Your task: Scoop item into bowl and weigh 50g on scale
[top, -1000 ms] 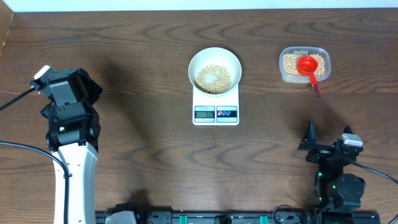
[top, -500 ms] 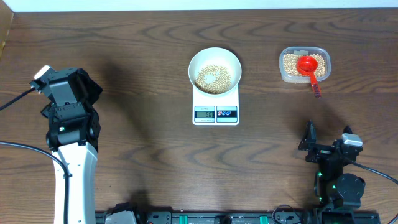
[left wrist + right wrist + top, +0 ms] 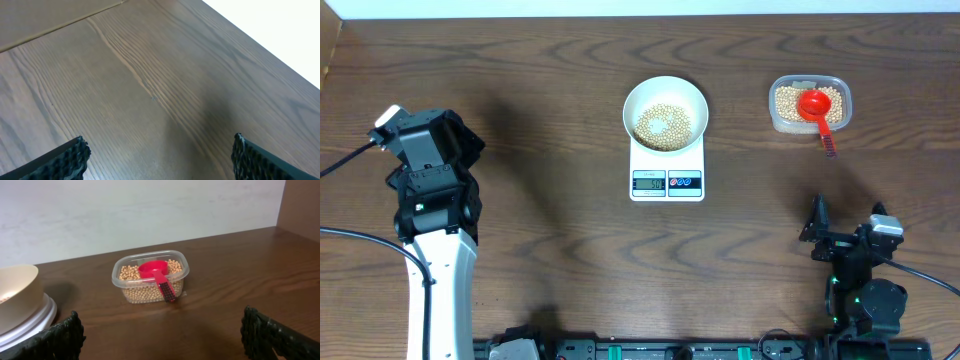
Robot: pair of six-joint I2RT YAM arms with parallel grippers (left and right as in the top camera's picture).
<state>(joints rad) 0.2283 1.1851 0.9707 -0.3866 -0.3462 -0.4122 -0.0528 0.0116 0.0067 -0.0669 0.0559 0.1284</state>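
**Beans on scale**

Overhead: tan-yellow round beans (image 3: 663, 125) in round white bowl (image 3: 638, 96) atop white rectangular digital scale (image 3: 667, 183). Left wrist: left end effector (image 3: 157, 160) released over desk (image 3: 150, 75). Right wrist: right end effector (image 3: 160, 335) released; risks overshooting if red plastic scoop (image 3: 152, 269) adds more.

Overhead straight down, left wrist high over table (image 3: 150, 75), right wrist low, sharing overhead's tub (image 3: 145, 294)

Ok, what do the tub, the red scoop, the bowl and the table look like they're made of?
The tub: clear glossy plastic; beans show through its wall. The red scoop: probably moulded plastic, blackish towards the handle's end, ribbed handle. The bowl: smooth white, ceramic or plastic, hard to tell. The table: dark wood or wood-look laminate, grain visible.
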